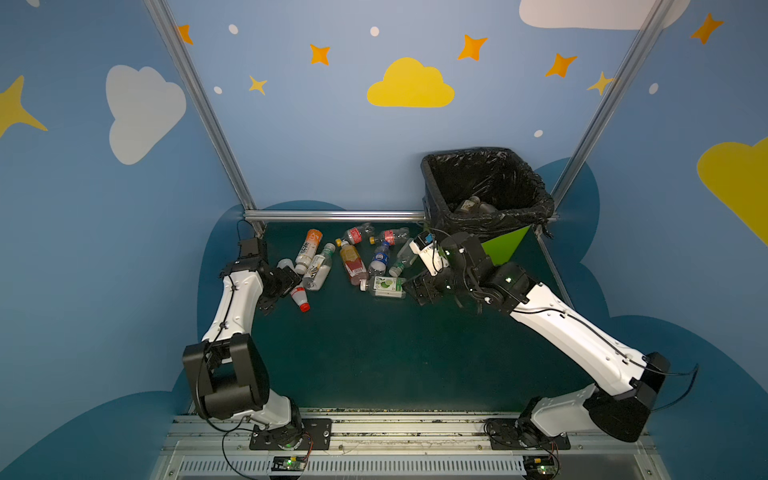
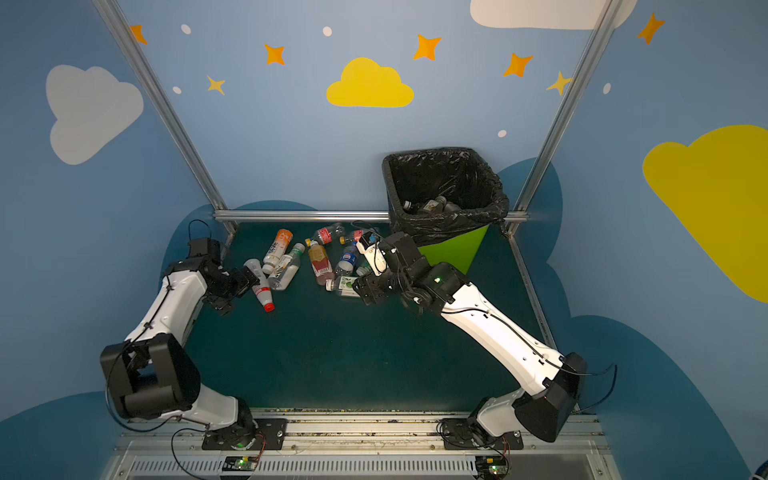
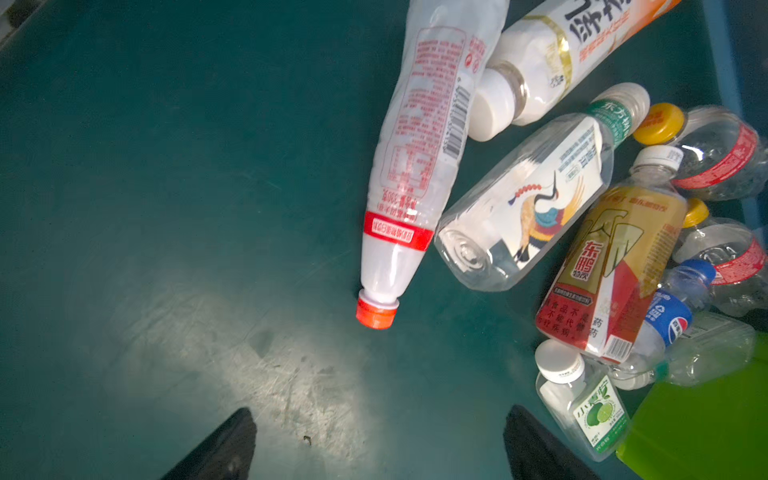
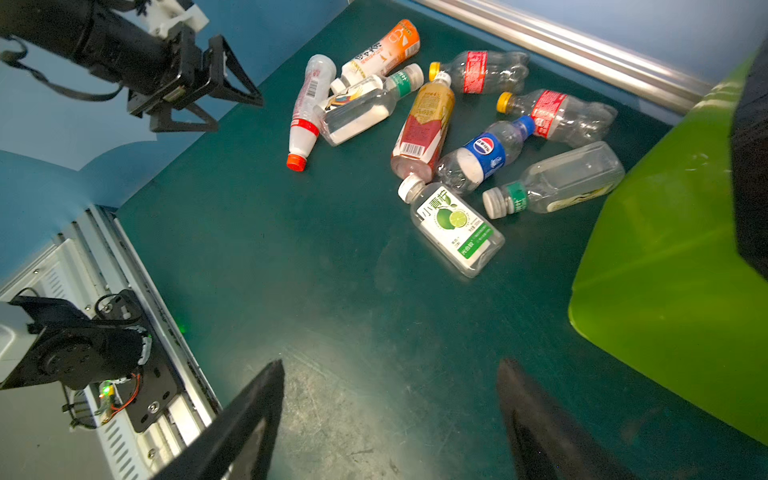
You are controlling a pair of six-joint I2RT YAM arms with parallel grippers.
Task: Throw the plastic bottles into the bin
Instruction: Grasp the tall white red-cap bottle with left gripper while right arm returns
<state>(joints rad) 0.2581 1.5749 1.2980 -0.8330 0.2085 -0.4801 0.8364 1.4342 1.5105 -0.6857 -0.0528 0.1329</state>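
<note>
A dark green table (image 1: 374, 353) is shown, enclosed by blue walls painted with clouds and stars. One lime-green bin (image 1: 505, 245), lined with a black bag, is seen standing on it. A few bottles (image 2: 434, 204) are seen inside the bin; their number cannot be told.

Two robot arms are seen stretched toward the bin's side of the table. The right gripper (image 4: 390, 424) is held near the bin's green wall, jaws apart, with nothing between them. The left gripper (image 4: 239, 113) is held well apart from the bin, beyond the pile, jaws likewise apart and empty.

Nine plastic bottles are counted lying on their sides on the table.
- Nearest the bin: one clear bottle with a green neck band (image 4: 557, 183).
- Near it: two red-labelled bottles (image 4: 557, 112) with yellow caps, one blue-labelled bottle (image 4: 484, 158) and one lime-labelled bottle (image 4: 455, 226).
- Farther off: one gold-and-red bottle (image 4: 424, 129).
- Farthest from the bin: one crane-printed bottle (image 4: 361, 110), one orange-labelled bottle (image 4: 384, 48) and one milky red-capped bottle (image 4: 305, 112).
</note>
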